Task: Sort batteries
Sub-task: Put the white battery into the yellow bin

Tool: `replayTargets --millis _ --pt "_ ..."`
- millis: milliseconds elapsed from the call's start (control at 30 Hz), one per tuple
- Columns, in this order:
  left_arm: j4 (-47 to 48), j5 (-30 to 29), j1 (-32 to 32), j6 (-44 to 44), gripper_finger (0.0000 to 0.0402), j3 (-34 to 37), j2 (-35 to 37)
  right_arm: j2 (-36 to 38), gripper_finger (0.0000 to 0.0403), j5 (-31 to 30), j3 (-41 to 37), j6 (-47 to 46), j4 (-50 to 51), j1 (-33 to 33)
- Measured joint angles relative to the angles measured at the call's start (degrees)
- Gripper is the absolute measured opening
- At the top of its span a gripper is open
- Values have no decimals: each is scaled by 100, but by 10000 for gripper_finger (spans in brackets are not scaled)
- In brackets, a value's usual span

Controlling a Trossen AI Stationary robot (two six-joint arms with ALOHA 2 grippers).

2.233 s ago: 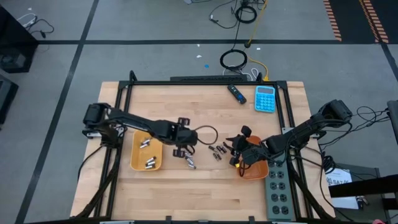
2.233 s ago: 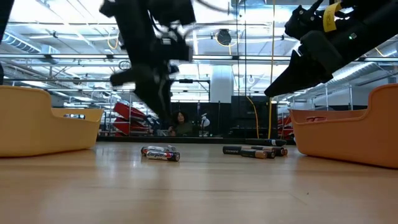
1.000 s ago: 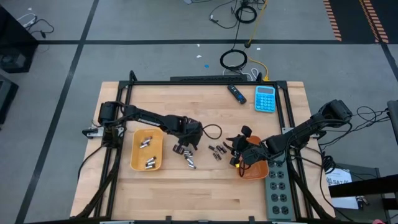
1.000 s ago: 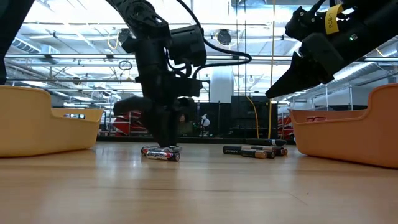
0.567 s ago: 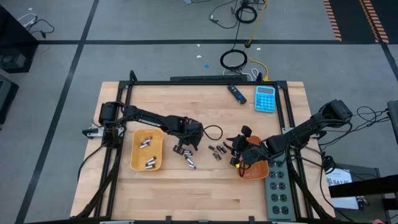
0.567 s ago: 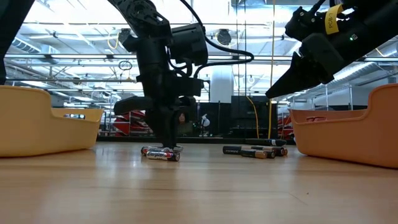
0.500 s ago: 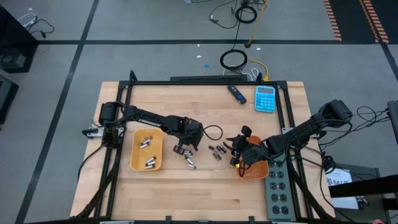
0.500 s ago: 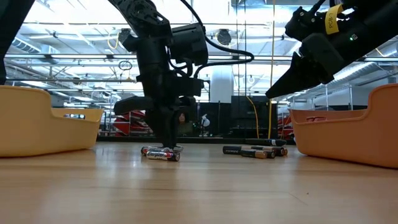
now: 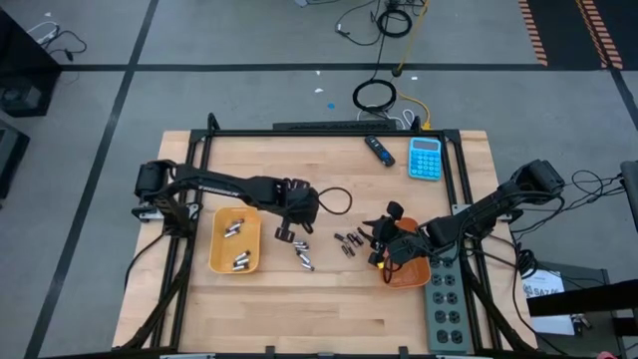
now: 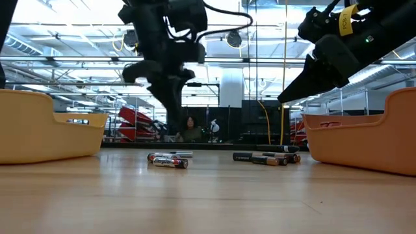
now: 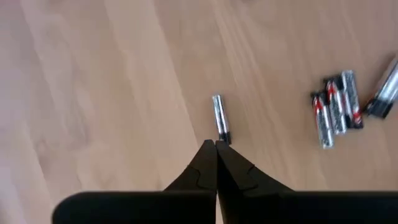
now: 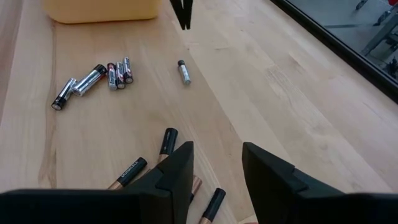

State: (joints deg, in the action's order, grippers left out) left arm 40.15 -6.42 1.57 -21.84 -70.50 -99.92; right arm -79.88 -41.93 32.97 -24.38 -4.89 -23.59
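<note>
Wooden table (image 9: pixel 329 309), left hand (image 11: pixel 216 144) now lifted off silver batteries (image 9: pixel 303 255), fingers together, empty.

A light wooden table (image 9: pixel 329 309) carries a yellow tray (image 9: pixel 236 242) at left and an orange tray (image 9: pixel 408 271) at right; silver batteries (image 9: pixel 303 253) and dark batteries (image 9: pixel 347 241) lie loose between them; a blue calculator (image 9: pixel 426 158) and a dark stick (image 9: pixel 378 150) lie near the far edge

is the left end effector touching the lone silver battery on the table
Apart. In the low view the left end effector hangs well above the silver battery, with open background showing between them.
</note>
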Motion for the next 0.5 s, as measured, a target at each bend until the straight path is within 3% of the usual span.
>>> replayTargets --millis 200,500 --pt "-98 -218 119 813 29 -9 0 0 130 0 0 -2 -56 0" --pt "-300 300 113 938 152 -9 -474 0 130 2 0 0 -50 0"
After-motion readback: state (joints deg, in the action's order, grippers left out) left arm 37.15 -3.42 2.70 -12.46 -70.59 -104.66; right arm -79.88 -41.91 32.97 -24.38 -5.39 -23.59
